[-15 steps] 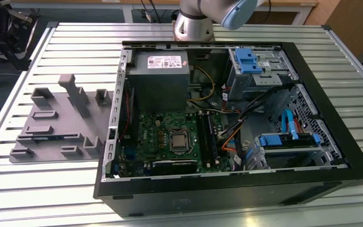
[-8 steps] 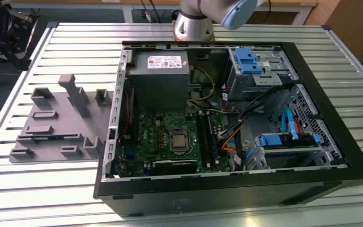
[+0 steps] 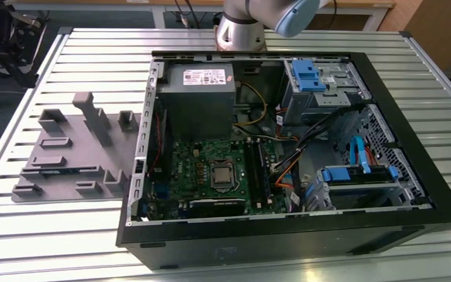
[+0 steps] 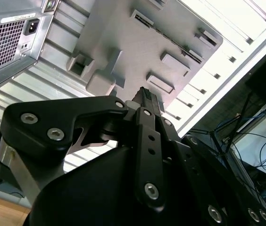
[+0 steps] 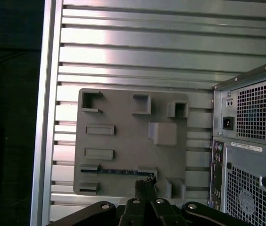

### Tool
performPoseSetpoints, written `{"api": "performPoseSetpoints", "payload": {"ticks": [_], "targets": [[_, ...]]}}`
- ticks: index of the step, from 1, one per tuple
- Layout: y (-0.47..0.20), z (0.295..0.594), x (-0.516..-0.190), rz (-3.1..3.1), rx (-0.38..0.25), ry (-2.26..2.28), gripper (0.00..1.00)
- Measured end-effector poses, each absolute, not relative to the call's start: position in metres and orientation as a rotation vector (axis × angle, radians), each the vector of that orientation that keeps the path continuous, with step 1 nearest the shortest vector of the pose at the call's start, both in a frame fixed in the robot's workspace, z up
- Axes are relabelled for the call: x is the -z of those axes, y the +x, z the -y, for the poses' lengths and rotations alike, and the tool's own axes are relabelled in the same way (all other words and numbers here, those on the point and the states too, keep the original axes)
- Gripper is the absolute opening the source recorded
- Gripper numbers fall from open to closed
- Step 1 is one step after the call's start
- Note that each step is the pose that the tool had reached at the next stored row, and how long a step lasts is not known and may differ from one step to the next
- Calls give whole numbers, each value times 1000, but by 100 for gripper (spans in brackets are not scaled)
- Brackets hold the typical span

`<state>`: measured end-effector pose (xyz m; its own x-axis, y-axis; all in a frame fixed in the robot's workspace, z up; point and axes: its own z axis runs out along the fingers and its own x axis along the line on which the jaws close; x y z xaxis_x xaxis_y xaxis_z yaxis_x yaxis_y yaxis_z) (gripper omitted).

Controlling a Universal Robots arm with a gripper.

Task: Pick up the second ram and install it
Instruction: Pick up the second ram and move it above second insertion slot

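Observation:
The second ram [image 5: 119, 171] is a thin blue stick standing on its edge in a slot of the grey holder tray [image 5: 123, 141]. In the exterior view the ram [image 3: 63, 171] shows as a blue strip near the tray's [image 3: 69, 158] front, left of the open computer case. My gripper [image 5: 145, 182] hangs well above the tray with its dark fingers pressed together and nothing between them. In the first wrist view its tips lie just past one end of the ram. The second wrist view shows the gripper [image 4: 146, 96] shut over the tray [image 4: 137, 52].
The open black computer case [image 3: 413, 147] lies on the slatted metal table [image 3: 92, 53], with the green motherboard [image 3: 202, 170] and its black slot rails [image 3: 257, 170] inside. The power supply [image 3: 198, 94] and blue drive bays [image 3: 316, 79] sit at the back. The arm's base [image 3: 239, 32] stands behind the case.

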<state>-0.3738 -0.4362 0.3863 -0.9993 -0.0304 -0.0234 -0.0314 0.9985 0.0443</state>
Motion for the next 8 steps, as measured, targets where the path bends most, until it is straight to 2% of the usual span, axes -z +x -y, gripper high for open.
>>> {"api": "performPoseSetpoints", "payload": {"ticks": [8], "targets": [[-374,436,-386,-3118,-70,-53,11]]}}
